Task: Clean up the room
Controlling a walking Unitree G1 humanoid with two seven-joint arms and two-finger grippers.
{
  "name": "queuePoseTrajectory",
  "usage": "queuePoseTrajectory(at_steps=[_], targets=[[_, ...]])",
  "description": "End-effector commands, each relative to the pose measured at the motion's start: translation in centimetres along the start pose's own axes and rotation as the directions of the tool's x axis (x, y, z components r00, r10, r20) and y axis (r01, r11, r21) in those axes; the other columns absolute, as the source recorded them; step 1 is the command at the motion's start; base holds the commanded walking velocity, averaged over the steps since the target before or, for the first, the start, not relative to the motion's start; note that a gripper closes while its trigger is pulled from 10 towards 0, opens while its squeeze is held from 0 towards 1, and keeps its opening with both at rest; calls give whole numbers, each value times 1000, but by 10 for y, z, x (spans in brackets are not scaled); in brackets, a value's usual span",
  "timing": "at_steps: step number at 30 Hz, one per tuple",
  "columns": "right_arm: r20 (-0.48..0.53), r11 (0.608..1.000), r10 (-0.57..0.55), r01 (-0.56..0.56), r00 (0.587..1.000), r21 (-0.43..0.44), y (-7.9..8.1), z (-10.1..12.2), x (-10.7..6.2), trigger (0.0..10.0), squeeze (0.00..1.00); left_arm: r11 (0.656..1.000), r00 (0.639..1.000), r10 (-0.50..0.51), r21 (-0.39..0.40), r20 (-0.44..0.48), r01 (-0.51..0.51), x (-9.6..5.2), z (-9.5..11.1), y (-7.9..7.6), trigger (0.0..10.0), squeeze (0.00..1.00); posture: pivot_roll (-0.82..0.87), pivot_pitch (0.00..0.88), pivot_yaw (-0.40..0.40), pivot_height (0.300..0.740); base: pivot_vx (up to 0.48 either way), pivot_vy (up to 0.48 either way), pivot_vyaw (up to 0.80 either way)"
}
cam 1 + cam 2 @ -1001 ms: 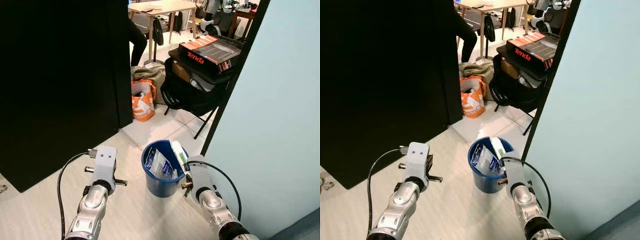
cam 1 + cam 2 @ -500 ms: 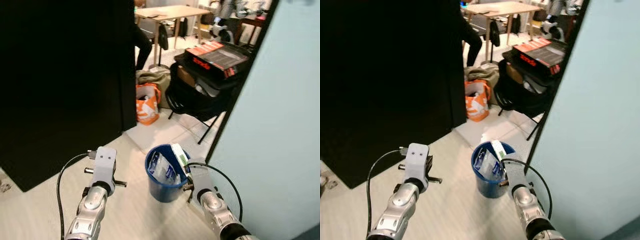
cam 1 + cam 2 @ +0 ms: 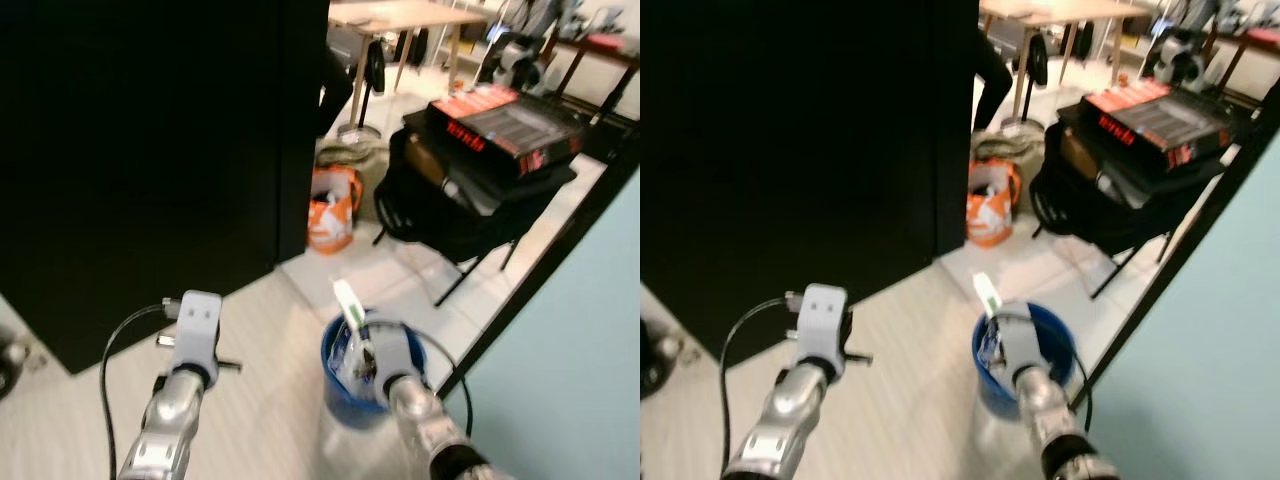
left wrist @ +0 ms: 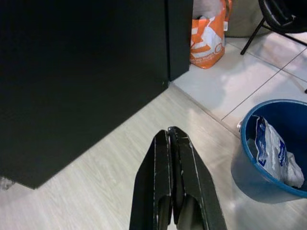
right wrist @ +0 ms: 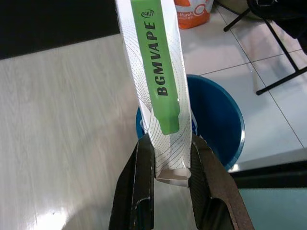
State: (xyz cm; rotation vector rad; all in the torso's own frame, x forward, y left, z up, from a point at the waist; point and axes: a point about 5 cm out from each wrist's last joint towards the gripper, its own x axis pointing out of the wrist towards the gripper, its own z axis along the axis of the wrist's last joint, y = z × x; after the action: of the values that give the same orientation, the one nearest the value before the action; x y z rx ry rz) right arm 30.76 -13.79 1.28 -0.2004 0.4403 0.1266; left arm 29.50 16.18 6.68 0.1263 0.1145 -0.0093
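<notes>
The right gripper is squeezing a white and green box, holding it just above the blue bucket. The left gripper is hanging shut over the floor.

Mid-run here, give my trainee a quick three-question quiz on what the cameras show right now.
1. True or false: the right gripper is shut on a white and green box.
2. Multiple choice: what stands beside the black partition, beyond the blue bucket? A) a red stool B) an orange and white bag C) a broom
3. Fill in: the left gripper has its fingers ____.

Key:
1. True; the box reads BGMVAPE.
2. B.
3. Shut, holding nothing.
</notes>
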Motion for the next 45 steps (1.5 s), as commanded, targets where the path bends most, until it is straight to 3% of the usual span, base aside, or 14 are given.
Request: queuePoseTrajectory(at_steps=[1, 10, 23, 31, 45], targets=[[-39, 999, -23, 24, 999, 31, -6, -9, -2, 10000, 0, 1000, 1000, -11, -9, -11, 11, -1, -2, -4, 10000, 0, 63, 86, -38, 740, 285, 0, 0], [-43, 999, -24, 26, 999, 40, -6, -10, -3, 10000, 0, 1000, 1000, -16, -7, -12, 16, -1, -2, -4, 10000, 0, 65, 88, -34, 740, 278, 0, -469], [-64, 999, -24, 26, 998, 34, -5, -14, -3, 10000, 0, 1000, 1000, -25, -6, -13, 24, -1, -2, -5, 10000, 0, 66, 93, -28, 740, 266, 0, 0], [-70, 999, -26, 29, 997, 39, -5, -15, -3, 10000, 0, 1000, 999, -29, -5, -13, 29, 0, -2, -4, 10000, 0, 64, 96, -23, 740, 256, 0, -665], [-66, 998, -47, 49, 997, 29, -7, -15, -4, 10000, 0, 996, 995, -91, -18, -30, 91, 0, -3, -13, 10000, 0, 65, 99, -23, 740, 123, 0, 0]])
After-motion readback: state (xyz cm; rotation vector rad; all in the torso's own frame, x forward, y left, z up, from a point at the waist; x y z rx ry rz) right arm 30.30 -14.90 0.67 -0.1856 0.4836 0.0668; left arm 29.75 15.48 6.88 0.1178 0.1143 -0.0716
